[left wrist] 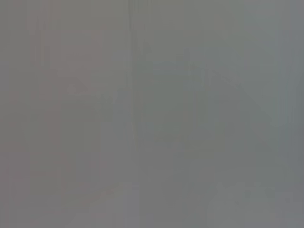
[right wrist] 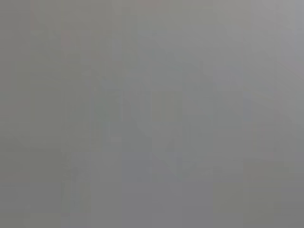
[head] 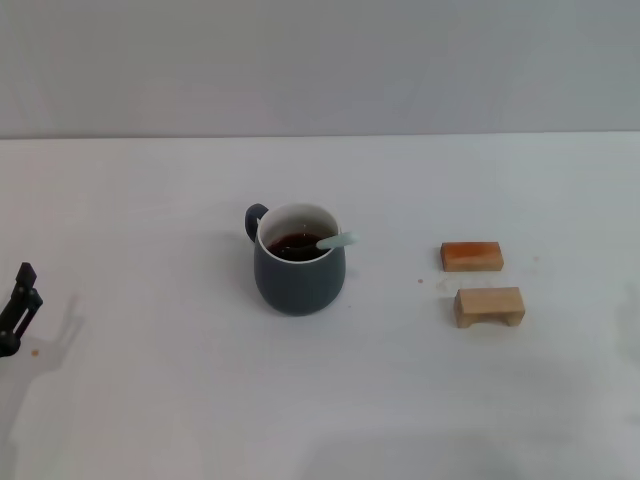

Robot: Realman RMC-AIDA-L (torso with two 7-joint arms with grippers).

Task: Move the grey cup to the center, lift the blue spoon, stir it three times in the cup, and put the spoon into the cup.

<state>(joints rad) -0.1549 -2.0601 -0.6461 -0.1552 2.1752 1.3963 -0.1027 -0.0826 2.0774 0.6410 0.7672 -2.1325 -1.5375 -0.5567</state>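
Note:
The grey cup [head: 299,261] stands upright near the middle of the white table, its handle toward the far left, with dark brown liquid inside. The blue spoon [head: 338,240] rests in the cup, its pale handle leaning over the right rim and its bowl hidden in the liquid. My left gripper [head: 18,305] shows at the far left edge of the head view, well away from the cup and holding nothing. My right gripper is out of view. Both wrist views show only plain grey.
Two small wooden blocks lie to the right of the cup: one with an orange top [head: 471,256] and a plain one [head: 489,306] nearer me. The white table [head: 180,400] meets a pale wall at the back.

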